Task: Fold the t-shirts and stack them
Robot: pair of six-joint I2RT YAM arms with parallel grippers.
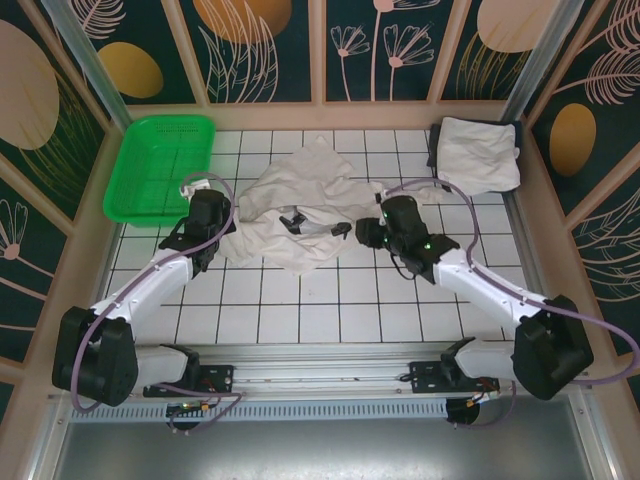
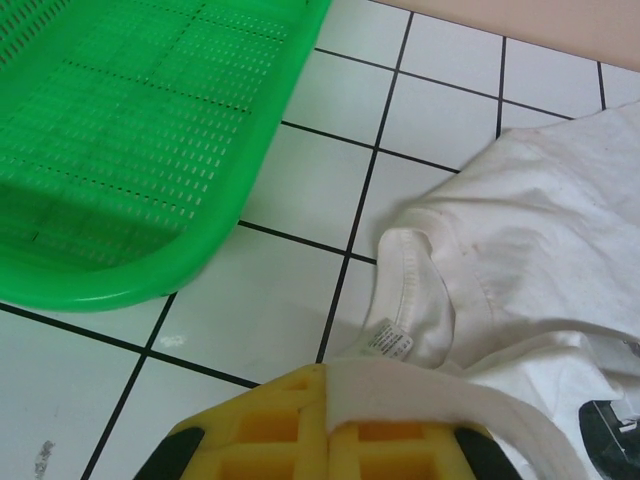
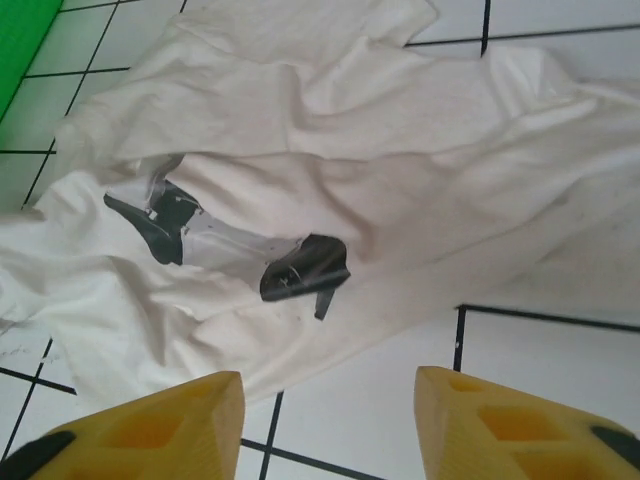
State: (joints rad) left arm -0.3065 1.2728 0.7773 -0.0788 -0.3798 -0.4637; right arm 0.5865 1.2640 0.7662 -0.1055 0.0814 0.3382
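At table (image 1: 300,320) centre: left claw (image 2: 325,428) pinches crumpled t-shirt (image 2: 540,230); right claw (image 3: 330,415) parted.

No writing can be read anywhere. A small white tag (image 2: 388,342) sewn inside the collar of the crumpled t-shirt (image 2: 540,225) at the middle of the desk carries fine grey print, too small to make out. The shirt's dark grey graphic (image 3: 228,245) shows no legible letters.

Robot test cell, tiled table (image 1: 300,300), leaf-patterned walls (image 1: 270,50)
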